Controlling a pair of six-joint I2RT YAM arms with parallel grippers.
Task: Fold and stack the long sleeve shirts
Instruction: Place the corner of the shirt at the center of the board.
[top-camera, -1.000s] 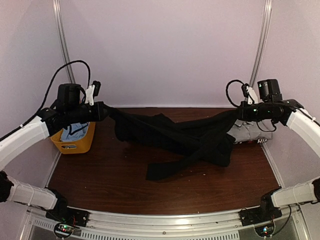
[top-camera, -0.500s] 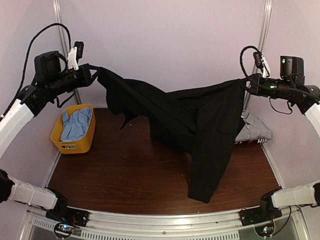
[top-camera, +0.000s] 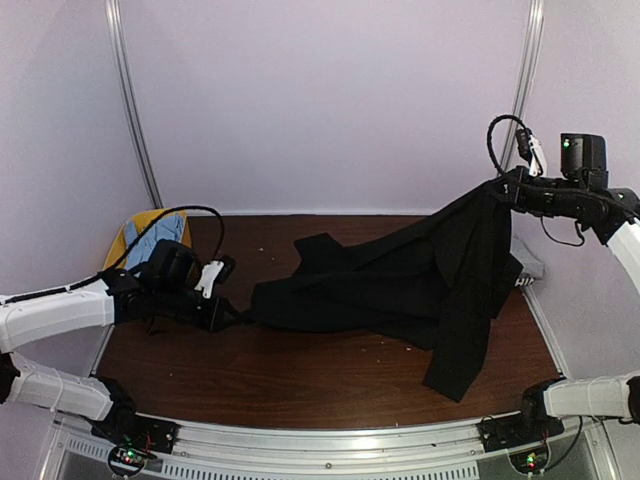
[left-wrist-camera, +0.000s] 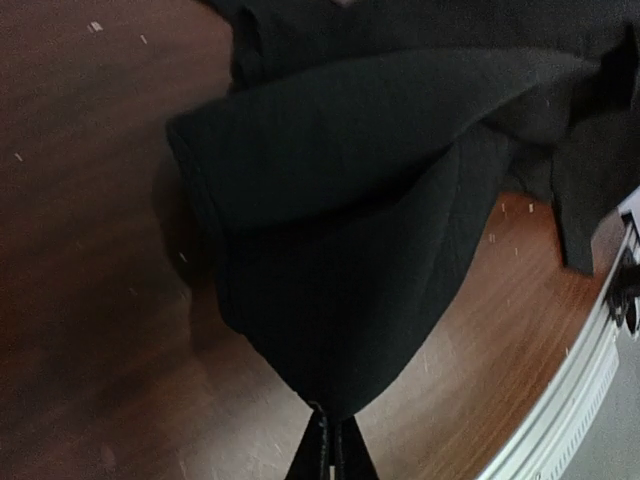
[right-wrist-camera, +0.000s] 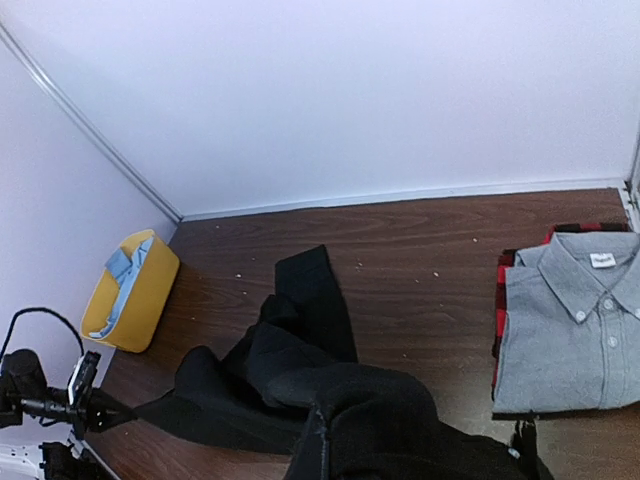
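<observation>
Lowered since half a second ago, one end of the black shirt has been brought down to low above the bench. It is pinched there in the left gripper, whose tips are pressed together on the cloth. The other end is held high in the right gripper, likewise clamped on the fabric, with a long fold hanging below it to the bench. Between the two grippers the cloth lies bunched and twisted.

A folded grey shirt rests below and behind the right gripper, and a yellow basket stands behind the left one.

The shirt appears to be at the laying-out step, before any fold. Next, the right end would need to be lowered and drawn taut so that the cloth is spread flat.
</observation>
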